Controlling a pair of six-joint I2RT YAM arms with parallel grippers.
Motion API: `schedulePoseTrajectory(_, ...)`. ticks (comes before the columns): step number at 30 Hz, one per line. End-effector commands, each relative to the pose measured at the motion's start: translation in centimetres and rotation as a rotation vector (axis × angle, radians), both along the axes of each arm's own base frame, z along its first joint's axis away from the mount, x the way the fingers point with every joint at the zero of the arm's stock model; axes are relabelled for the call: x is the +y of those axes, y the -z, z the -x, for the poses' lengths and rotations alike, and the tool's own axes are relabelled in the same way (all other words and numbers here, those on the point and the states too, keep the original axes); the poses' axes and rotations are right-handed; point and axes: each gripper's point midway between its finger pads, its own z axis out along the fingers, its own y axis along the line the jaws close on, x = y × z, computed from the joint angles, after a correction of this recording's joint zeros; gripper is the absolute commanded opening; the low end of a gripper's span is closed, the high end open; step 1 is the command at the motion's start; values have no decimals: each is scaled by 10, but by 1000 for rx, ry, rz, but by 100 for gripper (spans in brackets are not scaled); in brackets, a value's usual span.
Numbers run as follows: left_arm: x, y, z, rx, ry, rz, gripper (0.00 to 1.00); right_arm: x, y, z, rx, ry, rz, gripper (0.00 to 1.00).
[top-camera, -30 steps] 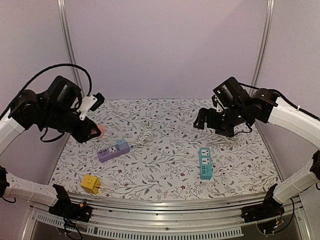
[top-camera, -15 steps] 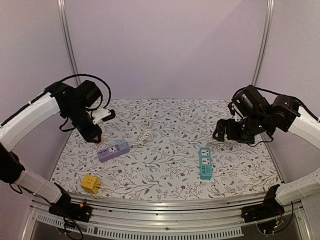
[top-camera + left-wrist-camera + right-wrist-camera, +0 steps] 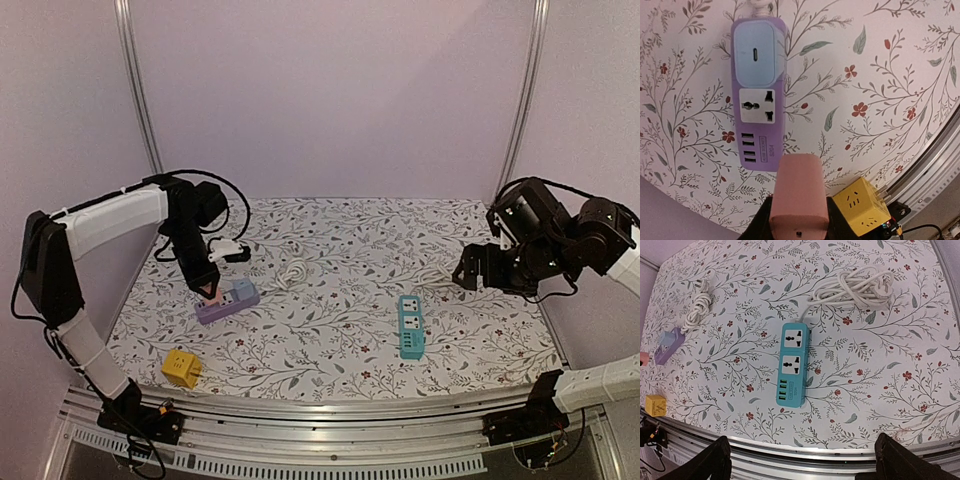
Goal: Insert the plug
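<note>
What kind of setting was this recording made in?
Probably a robot test booth, not a home: plain walls framed by metal posts, a floral tabletop, and a purple power strip and a teal power strip laid out as practice props.

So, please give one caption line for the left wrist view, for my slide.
Left gripper holding a pink plug above a purple power strip, its middle socket free; yellow cube nearby.

The plug hangs over the left power strip, centre-left, a cube socket below it. The right power strip lies right of centre, a coiled cord higher between them.
</note>
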Motion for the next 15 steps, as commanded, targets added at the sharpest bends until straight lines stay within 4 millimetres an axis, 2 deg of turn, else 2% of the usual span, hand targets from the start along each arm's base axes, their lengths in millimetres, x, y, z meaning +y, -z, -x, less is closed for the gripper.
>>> schedulePoseTrajectory(1,-6,0,-20,-29,50,67,0,-18,2,6,6,45,41,99)
schedulePoseTrajectory(10,-15,24,-24,14,82,108,0,-26,1,12,20,67,48,99)
schedulePoseTrajectory(15,-16,28,-32,-26,99,112,0,-28,-2,13,23,72,52,99)
